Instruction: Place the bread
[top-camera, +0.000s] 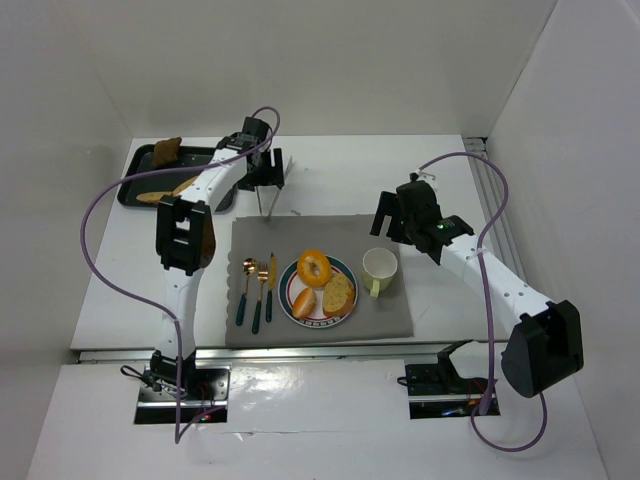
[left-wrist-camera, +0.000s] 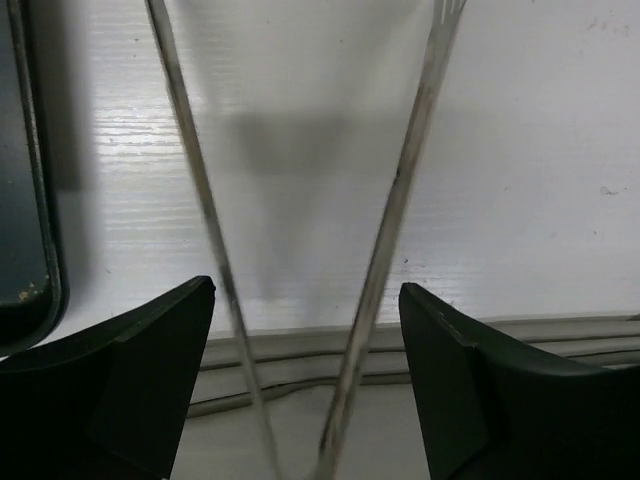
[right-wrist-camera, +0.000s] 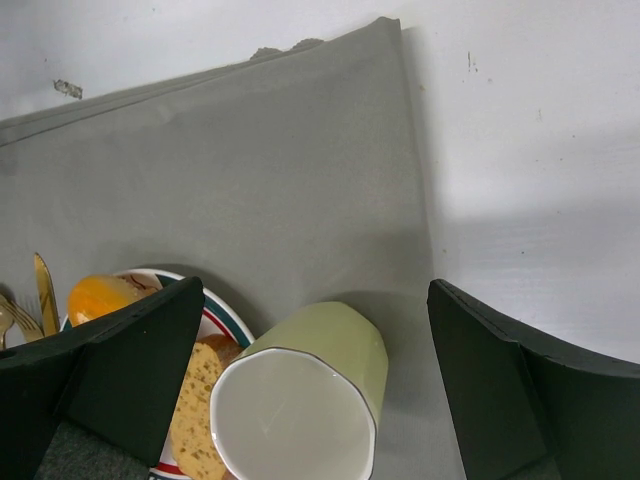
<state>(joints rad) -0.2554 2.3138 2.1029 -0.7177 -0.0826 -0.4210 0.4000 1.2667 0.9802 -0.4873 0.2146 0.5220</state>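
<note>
The white table (top-camera: 330, 160) carries a grey mat (top-camera: 300, 235) at the middle of the overhead view and a black tray (top-camera: 135, 175) in the upper left. The bread (top-camera: 150, 197) to be moved lies on that tray as loose pieces, pale at the near edge and a darker one at the far corner. On the mat, lower centre, a plate (top-camera: 320, 322) already holds a slice (top-camera: 338, 293), a roll and an orange ring, so little bare plate is left. A pale cup (top-camera: 379, 268) stands just to its right. The right pincer (right-wrist-camera: 315, 288) hangs over the cup with its jaws wide and nothing between them. The left pincer (left-wrist-camera: 305, 290) has let go of a pair of tongs (left-wrist-camera: 395, 210), its fingertips still around the outer sides of the two arms. The tongs are sprung wide and empty, lying on the table just right of the tray. The step in hand is most likely letting go of the tongs and backing away. Once taken up again, the tongs should swing left over the tray, straddle one piece across its narrow side, and squeeze only until it is held, since bread crushes. The piece should be lifted clear of the tray rim, then brought to the plate from the upper left, away from the other arm and the cup.
</note>
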